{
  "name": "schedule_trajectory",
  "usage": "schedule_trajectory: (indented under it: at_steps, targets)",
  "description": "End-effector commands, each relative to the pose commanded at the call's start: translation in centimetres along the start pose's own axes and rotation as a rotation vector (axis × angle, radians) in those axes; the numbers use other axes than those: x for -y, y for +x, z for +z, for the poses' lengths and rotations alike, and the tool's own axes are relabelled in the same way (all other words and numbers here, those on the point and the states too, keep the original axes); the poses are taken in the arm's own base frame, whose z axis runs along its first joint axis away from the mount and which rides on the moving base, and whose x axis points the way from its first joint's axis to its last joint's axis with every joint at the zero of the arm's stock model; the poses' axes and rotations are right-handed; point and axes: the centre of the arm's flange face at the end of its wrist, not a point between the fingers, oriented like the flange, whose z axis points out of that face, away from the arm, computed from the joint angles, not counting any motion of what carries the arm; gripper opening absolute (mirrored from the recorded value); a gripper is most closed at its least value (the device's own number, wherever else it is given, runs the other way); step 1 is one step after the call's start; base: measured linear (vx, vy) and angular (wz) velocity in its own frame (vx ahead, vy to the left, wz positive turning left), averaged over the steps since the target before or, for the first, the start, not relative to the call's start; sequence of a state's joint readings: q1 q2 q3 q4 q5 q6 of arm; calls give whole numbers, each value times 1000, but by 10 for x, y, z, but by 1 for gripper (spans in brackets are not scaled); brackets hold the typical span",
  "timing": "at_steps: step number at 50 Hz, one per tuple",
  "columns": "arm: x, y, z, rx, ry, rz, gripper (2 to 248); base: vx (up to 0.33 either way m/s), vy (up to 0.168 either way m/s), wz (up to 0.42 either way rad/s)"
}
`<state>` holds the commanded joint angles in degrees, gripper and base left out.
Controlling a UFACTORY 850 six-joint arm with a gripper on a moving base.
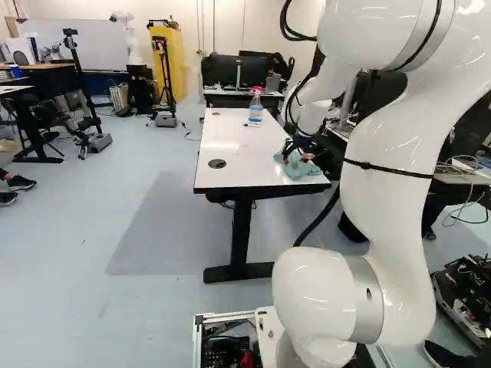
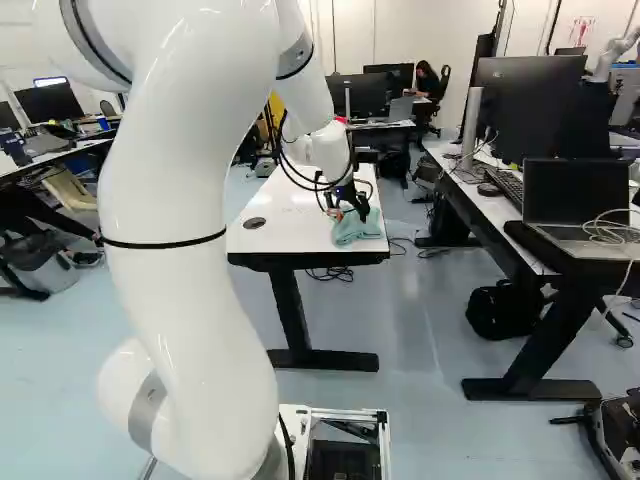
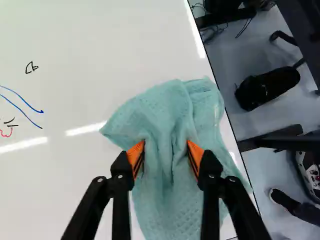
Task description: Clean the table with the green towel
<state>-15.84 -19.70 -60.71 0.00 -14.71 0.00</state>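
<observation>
My gripper (image 1: pixel 294 156) reaches down to the near right part of the white table (image 1: pixel 230 157), and in the right base view it meets the green towel (image 2: pixel 356 228) there. Seen from the wrist, the gripper (image 3: pixel 166 154) has its orange pads (image 3: pixel 136 156) pressed against the towel (image 3: pixel 170 115) from two sides, shut on a bunch of raised folds. The rest of the cloth spreads crumpled around the fingers, beside the table's edge. Blue, black and red pen marks (image 3: pixel 22 107) lie on the tabletop, away from the towel.
A clear bottle with a red cap (image 1: pixel 255 106) stands farther along the table. To the table's right is a desk with a laptop (image 2: pixel 578 215) and monitors. Another robot (image 1: pixel 132 38) stands at the back. A black bag (image 2: pixel 503 310) lies on the floor.
</observation>
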Motion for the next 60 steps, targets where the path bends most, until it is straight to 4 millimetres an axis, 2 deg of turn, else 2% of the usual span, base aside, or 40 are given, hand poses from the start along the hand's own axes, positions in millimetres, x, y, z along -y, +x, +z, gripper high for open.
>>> schedule_trajectory:
  at_steps: [3, 4, 8, 9, 13, 14, 26, 60]
  targets:
    - [0, 0, 0, 0, 0, 0, 129, 0, 0, 0]
    - [0, 0, 0, 0, 0, 0, 100, 0, 0, 0]
    - [0, 0, 0, 0, 0, 0, 100, 0, 0, 0]
    - [0, 0, 0, 0, 0, 0, 70, 0, 0, 0]
    - [0, 0, 0, 0, 0, 0, 70, 0, 0, 0]
    - [0, 0, 0, 0, 0, 0, 53, 0, 0, 0]
    - [0, 1, -5, -8, 0, 0, 51, 0, 0, 0]
    - [0, 7, -51, -83, 0, 0, 51, 0, 0, 0]
